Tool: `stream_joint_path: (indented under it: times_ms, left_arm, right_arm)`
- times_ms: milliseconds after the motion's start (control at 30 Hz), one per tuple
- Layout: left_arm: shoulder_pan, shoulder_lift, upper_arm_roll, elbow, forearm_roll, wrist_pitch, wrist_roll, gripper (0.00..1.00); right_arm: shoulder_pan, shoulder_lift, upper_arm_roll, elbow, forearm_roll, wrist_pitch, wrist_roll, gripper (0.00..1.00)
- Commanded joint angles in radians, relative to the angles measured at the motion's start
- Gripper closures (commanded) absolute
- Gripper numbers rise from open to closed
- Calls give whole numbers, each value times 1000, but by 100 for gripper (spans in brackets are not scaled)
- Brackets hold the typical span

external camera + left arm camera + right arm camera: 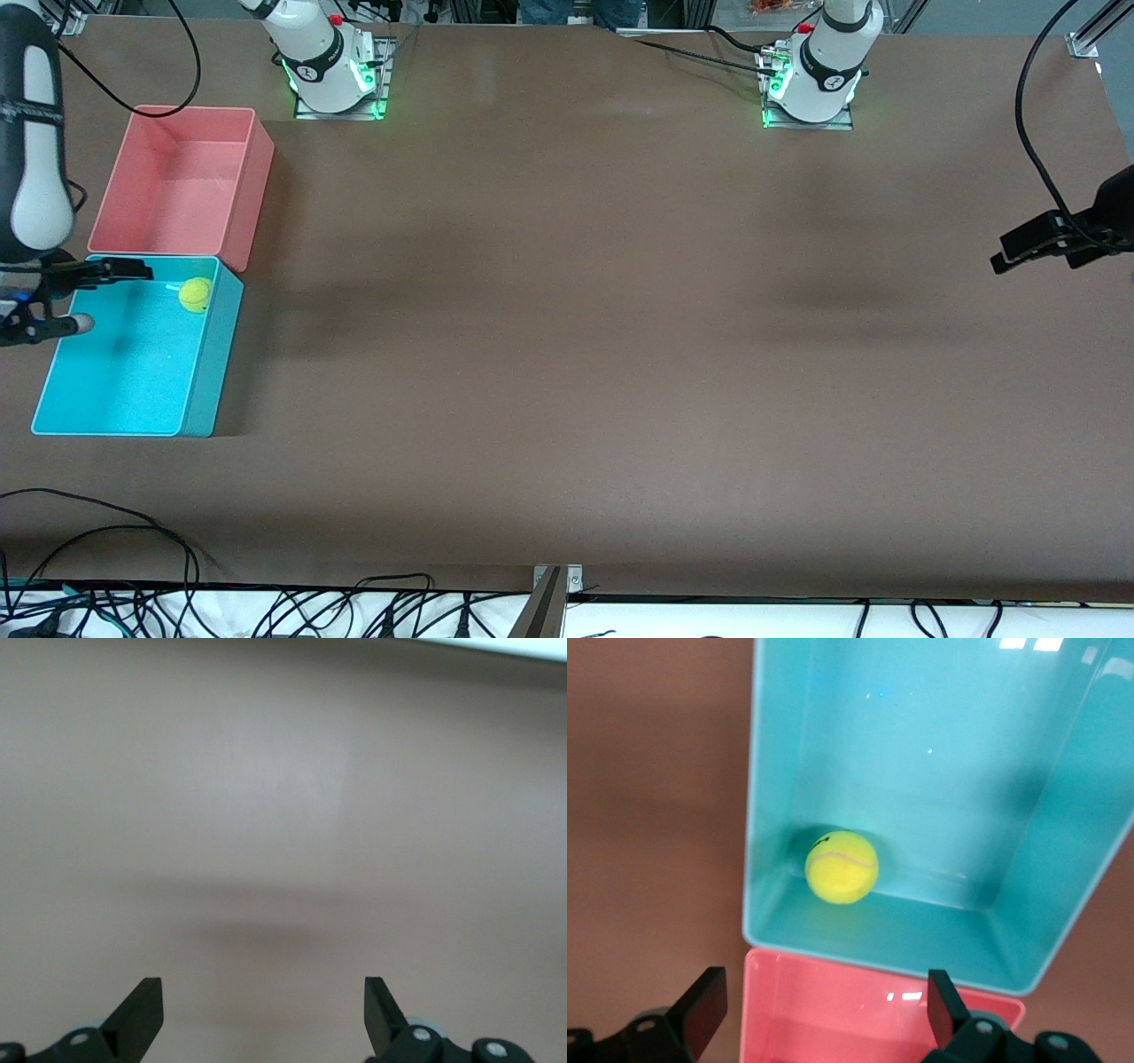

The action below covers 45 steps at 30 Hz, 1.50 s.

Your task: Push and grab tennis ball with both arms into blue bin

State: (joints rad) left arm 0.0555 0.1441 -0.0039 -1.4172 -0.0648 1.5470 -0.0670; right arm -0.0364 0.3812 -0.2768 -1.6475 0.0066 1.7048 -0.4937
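Tennis ball (196,295) small, fuzzy, yellow-green, one pale curved seam line showing across it and a small dark mark near the top in the right wrist view (842,867); much smaller than either tub. It lies on the floor of the blue bin (53,415), in the corner farthest from the front camera, close against the wall that faces the pink bin (252,182), nothing gripping it. Blue bin is bright cyan with a thin pale rim (751,797), rectangular, standing at the right arm's end of the table (567,354). Pink bin of similar size stands just beside it, farther from the front camera; the two walls look to be touching or nearly so. Right gripper (58,299) hangs in the air over the outer edge of the blue bin, fingers spread wide with nothing between them; in its own wrist view the two black fingertips (707,1003) frame the pink bin's rim, with the ball seen past them. Left gripper (1032,239) waits over bare brown table at the left arm's end, well apart from both bins, jaws parted and empty (263,1014).
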Motion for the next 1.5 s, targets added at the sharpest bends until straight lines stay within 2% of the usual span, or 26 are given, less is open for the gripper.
stream_joint_path:
  times_ms: [0, 300, 400, 500, 667, 700, 900, 1233, 1467]
  left_arm:
    - [-5, -21, -1, -28, -23, -53, 26, 0]
    - [-3, -23, -1, -29, -10, -53, 24, 0]
    - [-6, -24, -4, -29, 52, -53, 24, 0]
    - [-3, -27, -44, -34, 126, -56, 26, 0]
    - [3, -29, -58, -37, 128, -74, 26, 0]
    - [3, -32, -59, -46, 119, -82, 26, 0]
    - [3, -49, -61, -80, 115, -77, 27, 0]
    - [4, -50, -61, -88, 59, -53, 26, 0]
    - [6, -47, -61, -86, 37, -48, 26, 0]
  right_arm:
    - [-2, 2, 40, 133, 23, -132, -23, 0]
    - [-2, -111, 145, 156, 20, -162, 3, 0]
    - [-2, -128, 169, 156, 20, -177, 3, 0]
    - [-2, -143, 211, 156, 20, -178, 13, 0]
    - [-2, -157, 258, 155, 18, -200, 101, 0]
    - [-2, -166, 296, 153, 12, -200, 156, 0]
    - [1, -185, 304, 131, 15, -188, 184, 0]
    - [55, -389, 303, -121, 9, 8, 381, 0]
    - [52, -464, 282, -212, 10, 76, 429, 0]
